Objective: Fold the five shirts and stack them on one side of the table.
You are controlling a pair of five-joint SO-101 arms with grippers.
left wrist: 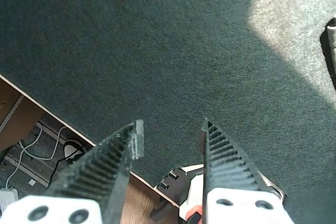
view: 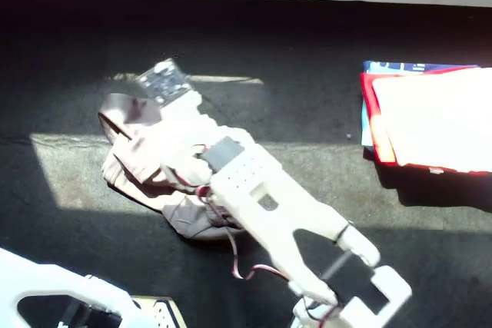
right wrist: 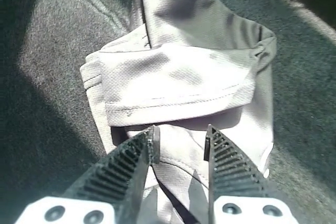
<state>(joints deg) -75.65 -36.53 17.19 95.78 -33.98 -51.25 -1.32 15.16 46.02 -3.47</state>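
Folding of the crumpled grey shirt (view: 146,159), lying at 9 o'clock on the table (view: 307,51) opposite the folded stack (view: 430,120) at 3 o'clock, looks barely begun. My right gripper (right wrist: 178,142) hangs parted over its hem, holding nothing; my left gripper (left wrist: 170,135) gapes empty over bare table. Next, I judge, pinch that hem and spread it flat.

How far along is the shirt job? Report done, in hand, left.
Done: a folded stack, three colours showing, sits off to one side. In hand: the right gripper hangs open over the crumpled shirt. Left: folding that one and stacking it.
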